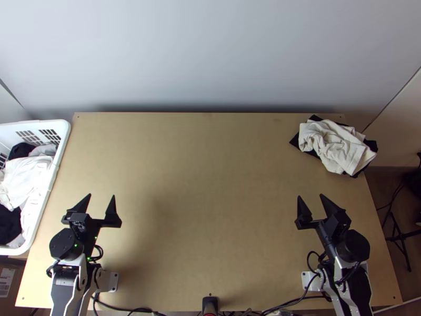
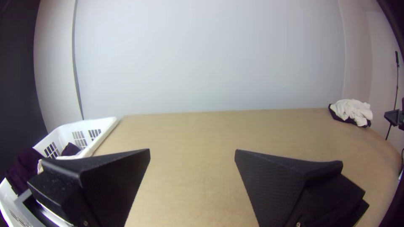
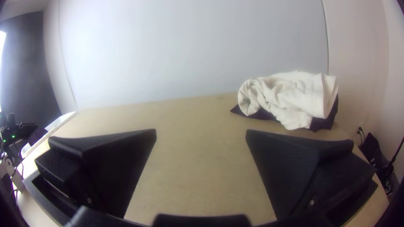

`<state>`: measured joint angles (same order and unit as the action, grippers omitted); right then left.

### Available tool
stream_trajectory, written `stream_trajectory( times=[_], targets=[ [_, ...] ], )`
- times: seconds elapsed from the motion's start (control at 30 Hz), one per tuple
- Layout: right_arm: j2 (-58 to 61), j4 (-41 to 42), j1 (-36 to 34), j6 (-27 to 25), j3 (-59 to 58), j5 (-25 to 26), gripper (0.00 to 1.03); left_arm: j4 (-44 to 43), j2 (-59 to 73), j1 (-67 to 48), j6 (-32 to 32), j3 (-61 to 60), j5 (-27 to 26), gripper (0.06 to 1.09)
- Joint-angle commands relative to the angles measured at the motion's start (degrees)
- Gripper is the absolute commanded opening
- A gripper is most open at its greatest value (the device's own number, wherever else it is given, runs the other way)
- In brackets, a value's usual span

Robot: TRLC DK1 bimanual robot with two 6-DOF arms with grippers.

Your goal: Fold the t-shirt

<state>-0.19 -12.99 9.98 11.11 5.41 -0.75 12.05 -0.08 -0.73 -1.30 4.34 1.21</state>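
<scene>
My left gripper (image 1: 101, 196) is open over the table's left near part, with nothing between its fingers; in the left wrist view the same gripper (image 2: 192, 151) has its fingers wide apart. Over the right near part, my right gripper (image 1: 310, 196) is open and empty too, and so the gripper (image 3: 201, 131) looks in the right wrist view. A cream-white cloth (image 1: 337, 145) lies bunched on a black cloth (image 1: 296, 141) at the table's far right corner, well beyond the right gripper. In the right wrist view the white cloth (image 3: 290, 98) shows folds and a hem.
A white laundry basket (image 1: 62, 138) holding white and dark clothes (image 1: 23, 174) stands at the table's left edge. Bare wooden tabletop (image 1: 210, 195) stretches between the arms. A pale wall (image 1: 210, 52) rises behind the far edge; cables (image 1: 294, 302) run along the near edge.
</scene>
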Motion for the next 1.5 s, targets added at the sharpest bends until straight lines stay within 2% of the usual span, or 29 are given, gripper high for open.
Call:
stream_trajectory(
  times=[0.0,0.07,0.13,0.2,0.27,0.4,0.5,0.57,0.63,0.73,0.83,0.93,1.0,1.13,1.23,1.47],
  targets=[
    [-0.08,2.01,-1.8,1.81,0.04,1.63,0.99,-3.0,0.16,-0.23,-0.9,0.23,5.38,1.04],
    [-0.08,5.96,-4.79,-0.39,0.22,3.3,0.99,-3.35,0.08,-0.32,-0.72,1.02,5.91,1.04],
    [-0.08,12.99,-5.23,-11.2,0.48,7.35,0.99,-3.62,0.25,-0.32,0.16,2.78,5.91,1.04],
    [0.27,22.05,-3.3,-21.75,0.3,16.93,0.99,-4.23,2.45,-0.23,0.6,5.59,6.87,1.04],
    [0.1,26.7,-2.77,-26.41,0.48,19.74,0.99,-4.32,7.37,0.12,0.69,9.81,8.72,1.04],
    [4.49,17.48,-4.18,-26.14,6.63,20.71,0.99,-3.53,19.85,5.39,0.69,20.36,9.42,1.04],
    [15.83,11.15,-3.21,-22.1,14.81,20.88,0.99,-3.35,28.03,9.96,0.69,28.88,9.51,1.04],
    [23.39,8.51,-2.51,-18.67,21.22,22.11,1.0,-0.19,34.35,13.83,0.69,35.92,9.42,1.04],
    [28.93,6.75,-1.72,-17.88,26.49,22.38,0.99,4.29,41.12,18.13,0.95,41.98,9.42,1.04],
    [38.51,-1.95,1.01,-17.79,35.37,25.8,0.99,8.69,50.17,27.36,4.11,48.13,9.07,1.04],
    [44.48,-9.33,2.94,-17.53,42.84,26.59,0.99,8.07,56.68,33.6,8.86,51.03,8.37,1.04],
    [45.54,-11.79,6.99,-16.21,46.62,26.59,0.99,3.33,61.16,37.73,12.02,50.94,8.81,1.03],
    [45.27,-13.37,7.78,-16.3,48.12,26.51,0.99,2.62,65.2,39.76,9.91,52.0,10.12,1.03],
    [45.45,-18.03,4.7,-15.51,51.28,21.06,0.99,2.8,76.37,45.73,2.27,55.69,10.04,1.03],
    [44.57,-21.37,5.32,-16.92,51.63,20.62,0.99,4.73,85.86,50.92,-1.16,62.11,10.12,1.03],
    [38.95,-25.85,6.11,-17.71,48.73,19.56,0.99,5.35,105.46,62.87,-2.48,78.98,10.12,1.03]
  ],
)
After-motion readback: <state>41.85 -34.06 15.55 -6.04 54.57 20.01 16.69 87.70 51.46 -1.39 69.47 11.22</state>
